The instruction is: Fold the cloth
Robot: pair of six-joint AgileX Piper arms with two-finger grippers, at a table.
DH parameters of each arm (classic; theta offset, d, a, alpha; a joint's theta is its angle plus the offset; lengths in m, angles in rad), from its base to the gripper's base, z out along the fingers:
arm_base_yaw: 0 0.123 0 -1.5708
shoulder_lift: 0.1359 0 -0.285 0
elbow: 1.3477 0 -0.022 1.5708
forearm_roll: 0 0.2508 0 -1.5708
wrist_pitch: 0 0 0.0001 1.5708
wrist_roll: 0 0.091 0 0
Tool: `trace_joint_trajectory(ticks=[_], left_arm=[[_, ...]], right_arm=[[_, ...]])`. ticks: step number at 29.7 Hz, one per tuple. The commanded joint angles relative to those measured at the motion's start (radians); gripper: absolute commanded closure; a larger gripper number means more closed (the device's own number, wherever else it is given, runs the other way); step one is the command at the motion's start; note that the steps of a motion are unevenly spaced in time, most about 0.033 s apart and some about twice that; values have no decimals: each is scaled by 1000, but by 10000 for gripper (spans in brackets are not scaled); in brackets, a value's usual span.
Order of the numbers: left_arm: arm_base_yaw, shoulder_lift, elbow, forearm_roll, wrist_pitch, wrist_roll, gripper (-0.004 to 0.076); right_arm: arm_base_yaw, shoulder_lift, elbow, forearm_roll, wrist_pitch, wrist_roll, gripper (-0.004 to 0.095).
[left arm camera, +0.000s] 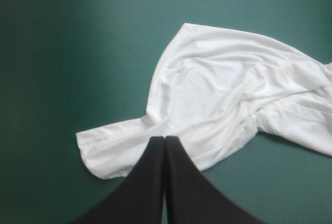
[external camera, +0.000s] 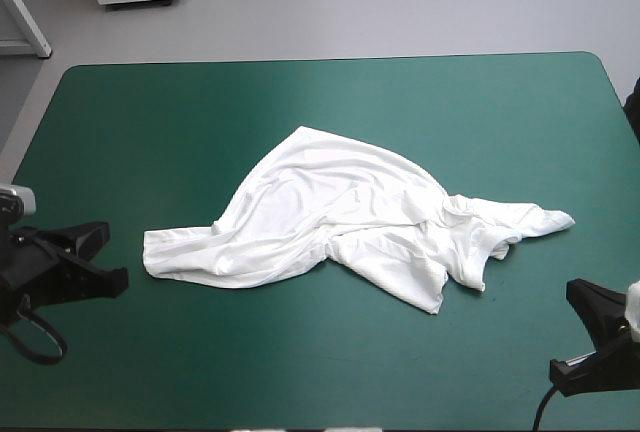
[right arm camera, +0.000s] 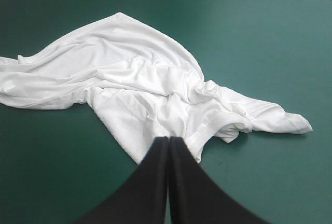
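your t-shirt [external camera: 350, 217] lies crumpled at centre; left gripper [left arm camera: 164, 138] at eight o'clock, right gripper [right arm camera: 169, 138] at four, both pinched closed, empty, probably parked clear before you spread it.

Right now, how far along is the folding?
Nothing looks done: the T-shirt lies crumpled on the table. Nothing is in hand: the left end effector and right end effector are shut, off the cloth. Spreading and all folds are left.
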State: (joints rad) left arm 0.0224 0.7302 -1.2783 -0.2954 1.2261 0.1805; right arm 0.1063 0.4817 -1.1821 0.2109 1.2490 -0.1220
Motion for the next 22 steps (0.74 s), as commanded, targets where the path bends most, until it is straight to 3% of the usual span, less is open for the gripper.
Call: trace_joint_trajectory(ticks=[1, 15, 18, 22], left_arm=[[-1, 71, -95, 40, -93, -10, 746], [-1, 144, -156, 93, -75, 6, 724], [-1, 169, -182, 96, -64, 38, 600], [-1, 255, -290, 119, 15, 12, 352]], right_arm=[[2, 19, -19, 8, -43, -3, 908], [2, 86, -19, -2, -82, 53, 908], [2, 122, -19, 10, -83, 53, 908], [2, 175, -19, 25, -83, 53, 908]])
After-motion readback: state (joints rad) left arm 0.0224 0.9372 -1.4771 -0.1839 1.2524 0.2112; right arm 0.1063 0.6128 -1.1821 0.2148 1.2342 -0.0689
